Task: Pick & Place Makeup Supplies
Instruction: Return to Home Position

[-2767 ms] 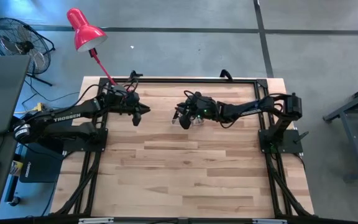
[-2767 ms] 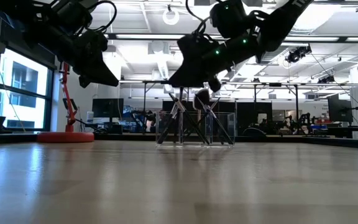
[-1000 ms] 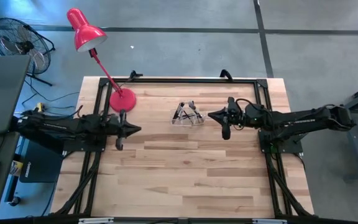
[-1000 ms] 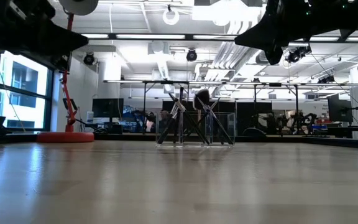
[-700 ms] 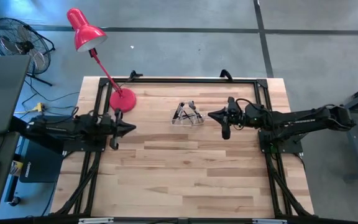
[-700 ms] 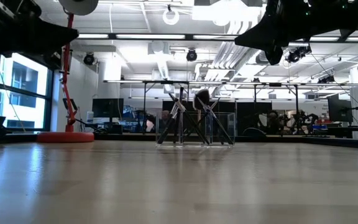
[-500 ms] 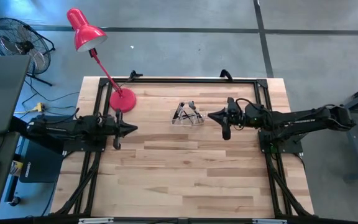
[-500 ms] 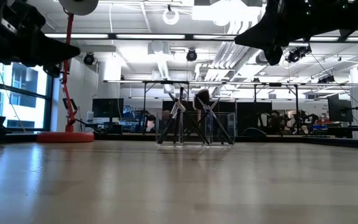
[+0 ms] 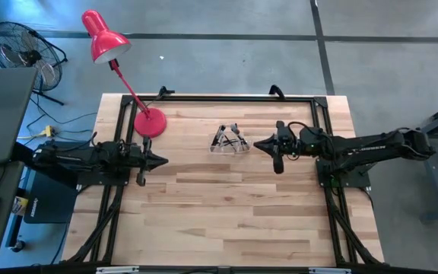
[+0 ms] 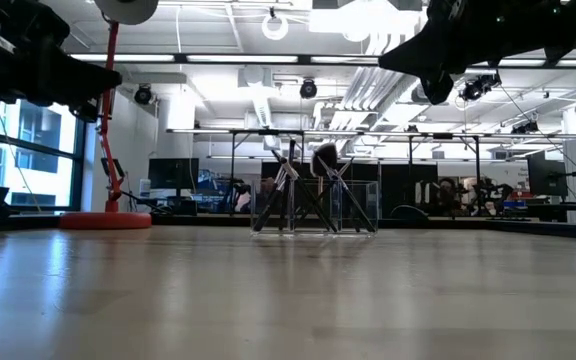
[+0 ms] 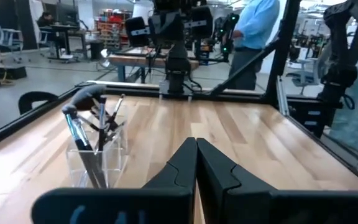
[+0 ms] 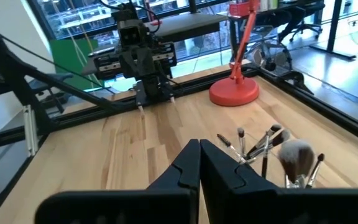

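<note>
high view: the makeup supplies (image 9: pixel 229 138) stand bunched in the clear holder (image 9: pixel 230 148) at the far middle of the surface (image 9: pixel 226 205). the left tool (image 9: pixel 162 160) and right tool (image 9: pixel 257 142) flank it, the left well apart from it, the right close to it.
low view: their handles lean crosswise inside the holder.
wrist views: both tools are pressed together, empty.
they look light, stiff and slim, so best pinched mid-handle.

Grey concrete floor (image 9: pixel 219 53), red desk lamp (image 9: pixel 106 36), floor fan (image 9: pixel 17 46), big windows (image 10: pixel 30 135), overhead lights (image 10: pixel 275 25), poss. desks (image 10: pixel 183 185) at back
</note>
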